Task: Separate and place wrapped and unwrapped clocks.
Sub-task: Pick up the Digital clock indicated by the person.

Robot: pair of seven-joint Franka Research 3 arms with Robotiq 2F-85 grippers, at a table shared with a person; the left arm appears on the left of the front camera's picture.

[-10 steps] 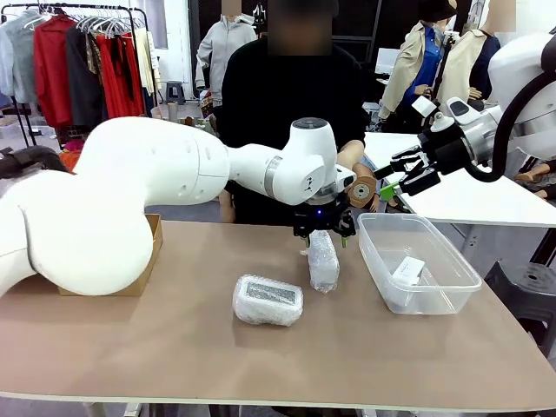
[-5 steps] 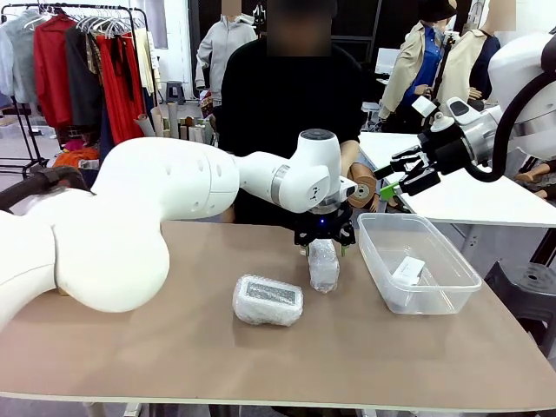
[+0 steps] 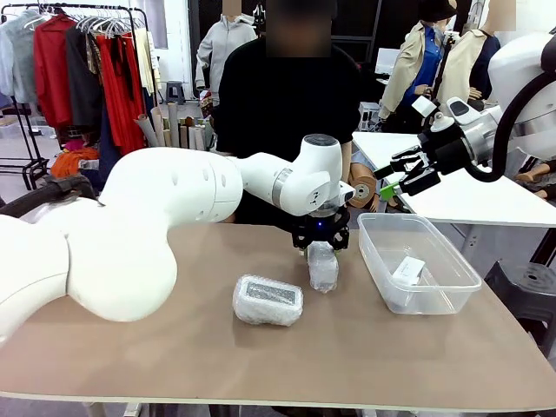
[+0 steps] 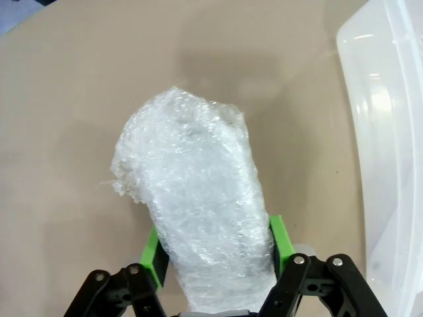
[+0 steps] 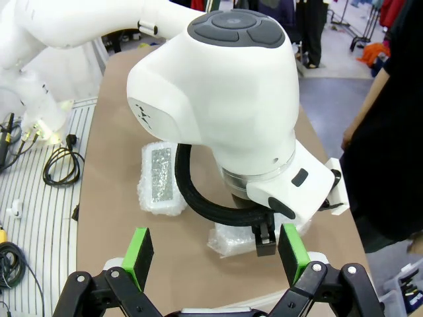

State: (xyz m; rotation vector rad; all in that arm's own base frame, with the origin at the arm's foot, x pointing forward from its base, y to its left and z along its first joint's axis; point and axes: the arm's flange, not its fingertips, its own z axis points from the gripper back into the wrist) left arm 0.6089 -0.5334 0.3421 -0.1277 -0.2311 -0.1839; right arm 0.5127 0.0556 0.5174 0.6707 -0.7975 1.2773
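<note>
Our wrapped clock (image 4: 198, 218) lies on the table just beside the clear bin (image 3: 439, 294), with our left gripper (image 3: 322, 249) clamped on its sides. Our right gripper (image 3: 397, 179) hangs above the bin's far edge, fingers apart.

Wrapped clock (image 4: 195, 198) — far end behind claw (image 4: 217, 249)

This looks like a robot test room set up in a garment workshop, with a clothes rack (image 3: 87, 61) of hanging coats and dresses, upright rolls (image 3: 178, 126) beside it, loose cables (image 5: 59, 168) on the floor and plain worktables (image 3: 174, 365).
</note>
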